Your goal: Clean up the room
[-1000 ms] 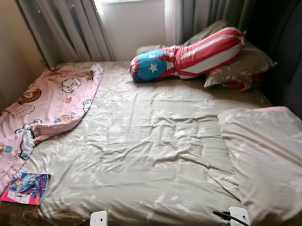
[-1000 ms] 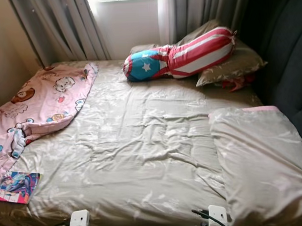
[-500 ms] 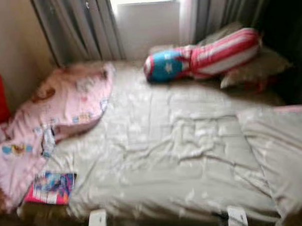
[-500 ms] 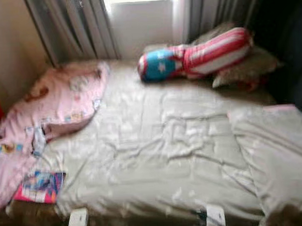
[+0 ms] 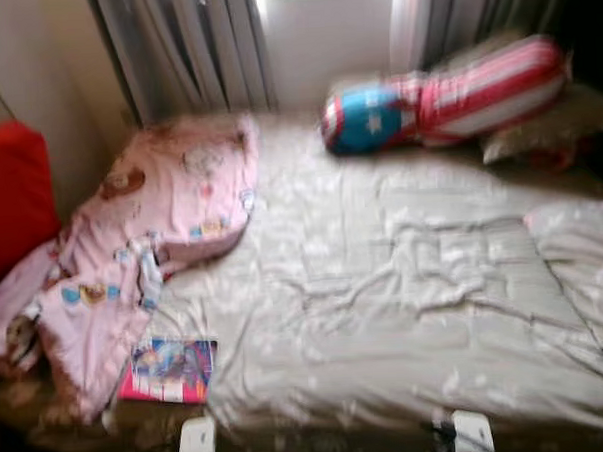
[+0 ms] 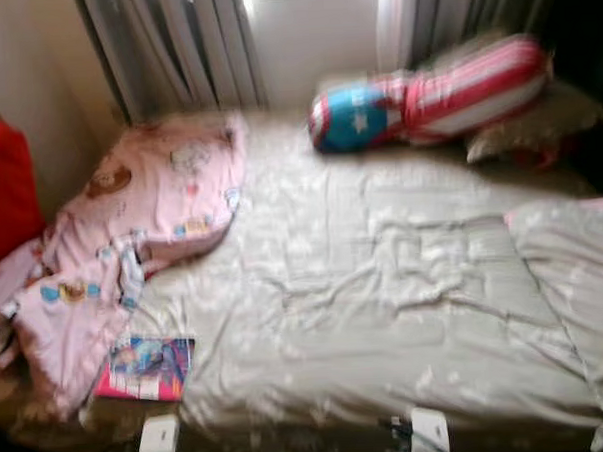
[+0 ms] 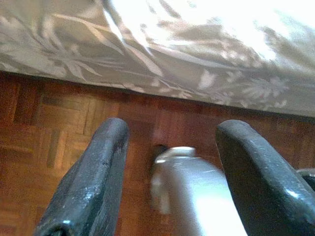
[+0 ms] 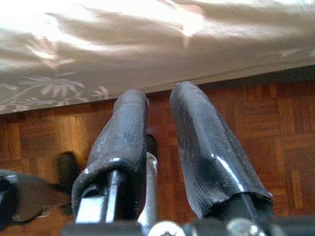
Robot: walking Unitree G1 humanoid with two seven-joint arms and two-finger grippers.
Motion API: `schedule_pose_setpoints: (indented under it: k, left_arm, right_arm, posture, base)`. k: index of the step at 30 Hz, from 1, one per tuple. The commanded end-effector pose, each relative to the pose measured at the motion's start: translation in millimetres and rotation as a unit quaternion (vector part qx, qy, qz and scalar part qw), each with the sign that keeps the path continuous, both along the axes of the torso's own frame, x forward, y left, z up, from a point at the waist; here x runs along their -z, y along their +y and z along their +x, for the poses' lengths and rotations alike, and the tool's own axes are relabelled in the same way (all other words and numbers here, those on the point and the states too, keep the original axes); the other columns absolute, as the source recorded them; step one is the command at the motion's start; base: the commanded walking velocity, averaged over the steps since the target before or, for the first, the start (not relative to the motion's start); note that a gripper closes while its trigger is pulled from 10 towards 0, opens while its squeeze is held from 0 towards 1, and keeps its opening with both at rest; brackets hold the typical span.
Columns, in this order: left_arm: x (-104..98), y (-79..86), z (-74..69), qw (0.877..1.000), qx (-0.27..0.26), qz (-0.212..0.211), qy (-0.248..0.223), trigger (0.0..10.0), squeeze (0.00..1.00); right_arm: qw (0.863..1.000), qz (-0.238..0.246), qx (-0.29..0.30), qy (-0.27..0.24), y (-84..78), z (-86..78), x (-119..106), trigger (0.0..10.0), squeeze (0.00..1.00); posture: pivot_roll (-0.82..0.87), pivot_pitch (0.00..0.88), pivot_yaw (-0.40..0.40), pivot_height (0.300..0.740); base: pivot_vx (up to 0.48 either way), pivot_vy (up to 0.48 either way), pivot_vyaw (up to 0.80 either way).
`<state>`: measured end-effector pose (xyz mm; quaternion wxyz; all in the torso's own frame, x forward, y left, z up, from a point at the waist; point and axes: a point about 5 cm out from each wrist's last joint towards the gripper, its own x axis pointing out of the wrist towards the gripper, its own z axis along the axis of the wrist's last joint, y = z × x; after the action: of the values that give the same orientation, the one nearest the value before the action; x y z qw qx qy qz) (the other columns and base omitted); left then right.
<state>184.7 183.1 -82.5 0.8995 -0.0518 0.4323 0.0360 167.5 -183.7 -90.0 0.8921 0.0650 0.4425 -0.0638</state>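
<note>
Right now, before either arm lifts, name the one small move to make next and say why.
Probably a small step toward the bed's near left corner. The book lies there beside the crumpled pink blanket, the most obvious loose items on the grey bedspread. Both arms hang low over the wooden floor, the left gripper open and the right gripper nearly closed, holding nothing.

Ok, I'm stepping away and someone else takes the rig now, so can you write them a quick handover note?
Left gripper: open, empty, hanging low over the wooden parquet floor at the bed's edge.
Right gripper: fingers nearly together, holding nothing, also hanging by the bed.
Pink cartoon-print blanket: crumpled on the bed's left side, spilling over the edge.
Colourful magazine: flat on the bed's near left corner, beside the blanket.
Red, white and blue star bolster: against the beige pillows at the far end.
Done: nothing visibly tidied. Left: blanket, magazine.
</note>
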Motion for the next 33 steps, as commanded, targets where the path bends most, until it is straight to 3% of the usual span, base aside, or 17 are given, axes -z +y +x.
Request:
schedule_pose_setpoints:
  k: [1,33]
  left_arm:
    - [0.1,8.7,-1.9,1.000,0.000,0.013,0.006,10.0,0.00]
    - [1.3,8.8,-4.8,1.000,0.000,0.014,0.009,10.0,0.00]
  right_arm:
    - [1.000,0.005,-0.007,-0.005,6.7,4.9,-1.4,10.0,0.00]
    - [1.000,0.004,-0.014,0.007,6.2,-2.4,1.8,10.0,0.00]
  posture:
    - [-0.01,0.000,-0.013,0.740]
    - [-0.03,0.000,-0.002,0.740]
  base:
    - [0.000,0.472,0.00]
    - [0.000,0.463,0.00]
